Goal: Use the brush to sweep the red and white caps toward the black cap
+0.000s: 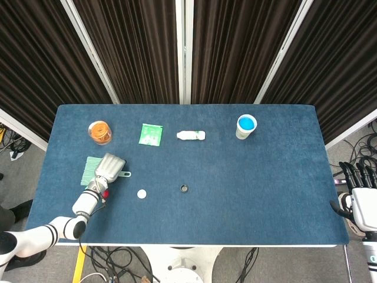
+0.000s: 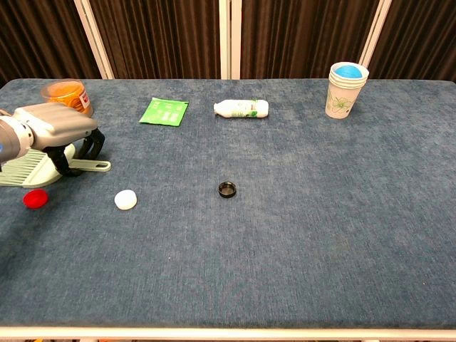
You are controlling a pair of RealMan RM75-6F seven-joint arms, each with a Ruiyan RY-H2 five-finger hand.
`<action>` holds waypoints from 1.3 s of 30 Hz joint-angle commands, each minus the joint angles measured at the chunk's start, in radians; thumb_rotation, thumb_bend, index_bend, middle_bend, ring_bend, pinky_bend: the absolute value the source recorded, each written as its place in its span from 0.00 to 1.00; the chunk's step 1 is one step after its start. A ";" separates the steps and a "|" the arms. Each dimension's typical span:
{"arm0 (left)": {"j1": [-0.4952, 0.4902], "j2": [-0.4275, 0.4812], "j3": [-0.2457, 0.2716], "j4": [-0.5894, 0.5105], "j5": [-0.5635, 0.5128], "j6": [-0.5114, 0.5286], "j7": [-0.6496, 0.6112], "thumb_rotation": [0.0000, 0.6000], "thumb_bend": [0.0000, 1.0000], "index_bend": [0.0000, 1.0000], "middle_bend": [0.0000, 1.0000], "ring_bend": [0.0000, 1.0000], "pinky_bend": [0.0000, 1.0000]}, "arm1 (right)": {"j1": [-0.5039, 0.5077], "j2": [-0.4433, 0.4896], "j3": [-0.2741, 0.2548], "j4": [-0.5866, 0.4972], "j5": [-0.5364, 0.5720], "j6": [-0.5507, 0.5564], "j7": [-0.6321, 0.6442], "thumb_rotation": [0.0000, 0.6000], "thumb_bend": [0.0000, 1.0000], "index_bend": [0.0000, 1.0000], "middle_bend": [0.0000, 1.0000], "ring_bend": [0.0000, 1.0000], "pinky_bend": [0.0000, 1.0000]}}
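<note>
Brush (image 2: 43, 167) flat on table, under left hand (image 2: 60, 128); fingers curled around handle, grip unclear.

Both views are evenly and brightly lit from overhead, with no hard glare. The blue tabletop (image 1: 265, 177) shows its soft nap clearly, and shadows are faint and short, sitting close under the paper cups (image 2: 345, 90) and the black cap (image 2: 227, 189). The dark curtains (image 1: 230, 47) stay legible in their folds. Focus is sharp throughout, with no motion blur; the chest view's tabletop edges bow slightly.
</note>
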 commanded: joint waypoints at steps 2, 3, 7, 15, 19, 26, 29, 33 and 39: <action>0.008 0.000 0.000 0.007 0.031 0.008 -0.057 1.00 0.31 0.50 0.56 0.78 0.96 | -0.002 0.001 0.000 -0.002 0.000 0.003 0.000 1.00 0.10 0.00 0.09 0.00 0.00; 0.011 0.000 0.001 0.010 0.044 0.011 -0.077 1.00 0.32 0.50 0.56 0.78 0.96 | -0.002 0.001 0.000 -0.002 0.000 0.004 0.000 1.00 0.10 0.00 0.09 0.00 0.00; 0.023 0.007 0.013 0.028 0.116 0.019 -0.174 1.00 0.36 0.52 0.59 0.78 0.96 | -0.002 0.002 0.000 -0.004 -0.003 0.006 -0.001 1.00 0.10 0.00 0.09 0.00 0.00; 0.056 0.061 0.012 0.035 0.268 0.111 -0.414 1.00 0.39 0.54 0.60 0.78 0.96 | -0.006 0.005 0.000 -0.009 -0.004 0.011 -0.003 1.00 0.10 0.00 0.09 0.00 0.00; 0.083 0.115 -0.017 -0.007 0.300 0.172 -0.572 1.00 0.40 0.55 0.61 0.78 0.96 | -0.006 0.006 0.000 -0.010 -0.007 0.015 -0.003 1.00 0.10 0.00 0.09 0.00 0.00; 0.158 0.226 -0.043 -0.110 0.302 0.262 -0.740 1.00 0.41 0.56 0.62 0.78 0.96 | -0.004 0.002 0.003 -0.003 0.000 0.007 0.000 1.00 0.10 0.00 0.09 0.00 0.00; 0.203 0.256 -0.041 -0.169 0.292 0.295 -0.794 1.00 0.41 0.56 0.62 0.78 0.96 | 0.000 0.000 0.004 0.001 0.005 0.001 0.000 1.00 0.10 0.00 0.09 0.00 0.00; 0.251 0.245 -0.020 -0.198 0.318 0.352 -0.838 1.00 0.41 0.56 0.62 0.78 0.96 | 0.004 -0.001 0.005 0.002 0.004 -0.005 -0.001 1.00 0.10 0.00 0.09 0.00 0.00; 0.302 0.160 0.009 -0.138 0.387 0.449 -0.877 1.00 0.41 0.56 0.62 0.77 0.96 | 0.006 0.001 0.006 -0.003 0.007 -0.008 -0.007 1.00 0.10 0.00 0.09 0.00 0.00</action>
